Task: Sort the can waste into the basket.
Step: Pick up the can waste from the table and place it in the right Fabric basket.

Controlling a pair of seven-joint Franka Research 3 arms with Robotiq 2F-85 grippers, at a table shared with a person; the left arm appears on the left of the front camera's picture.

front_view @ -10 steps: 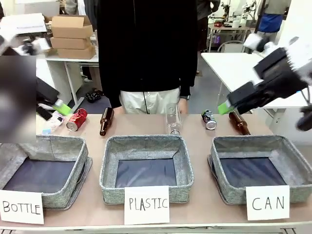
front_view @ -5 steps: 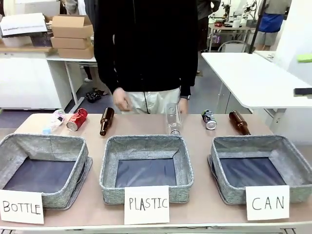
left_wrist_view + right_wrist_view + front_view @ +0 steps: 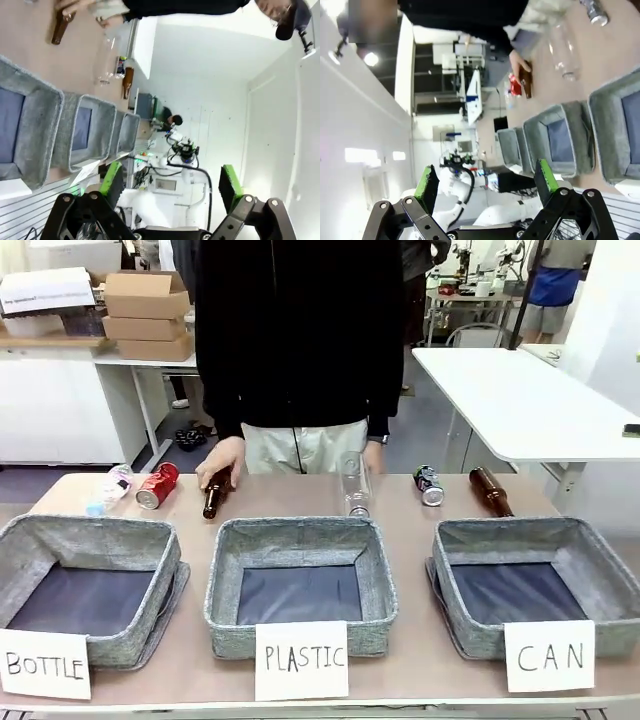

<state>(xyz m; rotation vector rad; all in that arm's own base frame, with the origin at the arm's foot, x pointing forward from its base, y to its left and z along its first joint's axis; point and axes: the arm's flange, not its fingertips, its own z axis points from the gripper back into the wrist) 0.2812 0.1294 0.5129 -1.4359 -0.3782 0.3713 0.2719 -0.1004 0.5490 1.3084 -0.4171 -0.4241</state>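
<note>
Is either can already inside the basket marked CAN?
No, the CAN basket holds nothing, and the red can and the grey can both lie on the table outside it.

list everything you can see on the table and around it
baskets: three, grey woven, dark lining, in a row at the near edge, signed BOTTLE, PLASTIC, CAN
cans: two, red at far left, silver-grey behind the CAN basket
brown bottles: two, one left of centre, one at far right
clear plastic bottles: two, one at centre, a crushed one at far left
table: one, tan, under it all
person's hand: one, on the left brown bottle
left hand: one, black with green pads, open, up off the table
right hand: one, black with green pads, open, up off the table
</note>
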